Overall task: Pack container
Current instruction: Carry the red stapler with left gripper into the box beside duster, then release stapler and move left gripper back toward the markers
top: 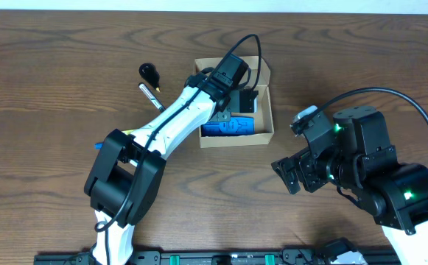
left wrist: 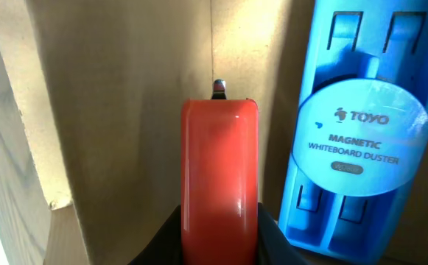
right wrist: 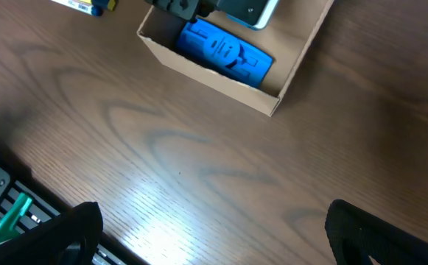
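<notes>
Overhead, left claw holds red item inside container

I read "TOYO" and "MAGNETIC WHITEBOARD DUSTER" on the round label of the blue duster.

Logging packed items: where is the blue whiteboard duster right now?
Overhead, the blue duster lies inside the cardboard box, along its wall nearest the robot, just below the left gripper, which grips a red item.
</notes>
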You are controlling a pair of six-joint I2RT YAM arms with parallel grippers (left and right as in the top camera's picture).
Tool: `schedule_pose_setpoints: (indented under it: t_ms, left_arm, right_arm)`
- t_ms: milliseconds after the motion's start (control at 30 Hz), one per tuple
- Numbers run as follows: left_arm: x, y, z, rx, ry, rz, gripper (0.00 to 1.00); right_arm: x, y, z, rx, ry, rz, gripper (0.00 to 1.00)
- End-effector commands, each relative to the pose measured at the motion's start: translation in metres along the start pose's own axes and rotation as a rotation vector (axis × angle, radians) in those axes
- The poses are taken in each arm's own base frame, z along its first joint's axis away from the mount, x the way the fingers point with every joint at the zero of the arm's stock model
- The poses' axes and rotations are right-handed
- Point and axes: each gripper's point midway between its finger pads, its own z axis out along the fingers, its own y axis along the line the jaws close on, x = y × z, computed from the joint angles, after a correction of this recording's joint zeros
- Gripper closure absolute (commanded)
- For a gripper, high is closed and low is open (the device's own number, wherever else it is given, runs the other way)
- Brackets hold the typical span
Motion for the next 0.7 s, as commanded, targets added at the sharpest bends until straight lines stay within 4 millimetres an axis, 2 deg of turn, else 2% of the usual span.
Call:
schedule_pose_setpoints:
  t_ms: [0, 433, 500, 567, 667]
  left_arm:
    - [0.0005, 0.0083, -0.0020, -0.024, -0.005, -0.030, 0.94]
    - [-0.0032, 0.0139, -0.0023, -0.047, -0.020, -0.013, 0.89]
    - [-0.0031, 0.0138, -0.0023, -0.046, -0.020, -0.013, 0.80]
    - [-0.0031, 0.0138, -0.0023, -0.046, -0.020, -0.014, 0.65]
    - [-0.0031, 0.0138, -0.0023, -0.046, -0.020, -0.014, 0.53]
  right_arm:
    - [-0.0012, -0.0018, -0.0009, 0.006, -0.005, 0.015, 0.01]
    - [-0.0012, -0.0018, -0.0009, 0.006, -0.005, 0.015, 0.01]
    - [-0.0012, -0.0019, -0.0008, 0.006, -0.005, 0.015, 0.01]
    - [-0.0012, -0.0018, -0.0009, 0.006, -0.005, 0.015, 0.01]
    - [-0.0012, -0.0018, -0.0009, 0.006, -0.005, 0.015, 0.01]
